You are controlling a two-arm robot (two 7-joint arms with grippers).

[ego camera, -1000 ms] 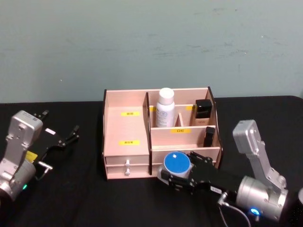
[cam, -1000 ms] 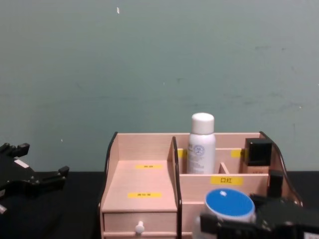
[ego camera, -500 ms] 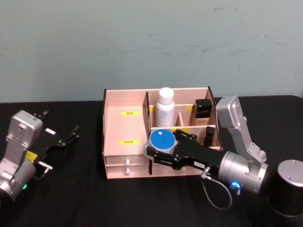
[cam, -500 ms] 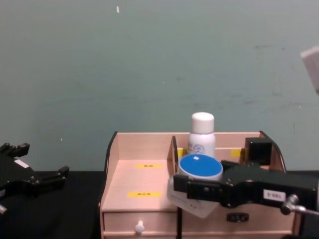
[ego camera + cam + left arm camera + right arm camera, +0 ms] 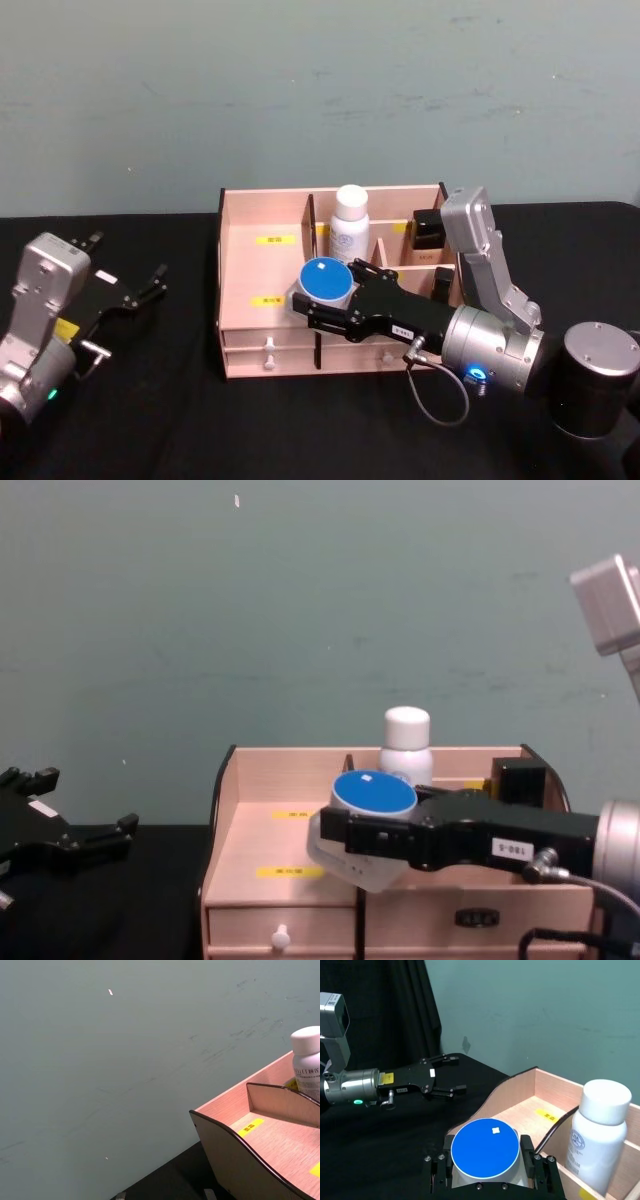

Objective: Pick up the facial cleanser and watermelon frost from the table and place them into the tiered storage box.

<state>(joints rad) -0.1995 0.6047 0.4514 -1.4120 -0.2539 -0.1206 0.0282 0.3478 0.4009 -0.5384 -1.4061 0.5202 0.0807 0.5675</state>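
the right gripper (image 5: pixel 322 300), clamped on the jar (image 5: pixel 321 283), has lifted it over the box (image 5: pixel 262 270), nearly ready to release.

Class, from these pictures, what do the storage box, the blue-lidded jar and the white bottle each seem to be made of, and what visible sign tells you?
The tiered storage box: probably thin wood board, pale matt faces, dark edges.
The watermelon frost, held in the right gripper: clear body, glass or plastic, cannot tell; smooth blue lid, likely plastic.
The facial cleanser: likely plastic, opaque white, slight sheen.
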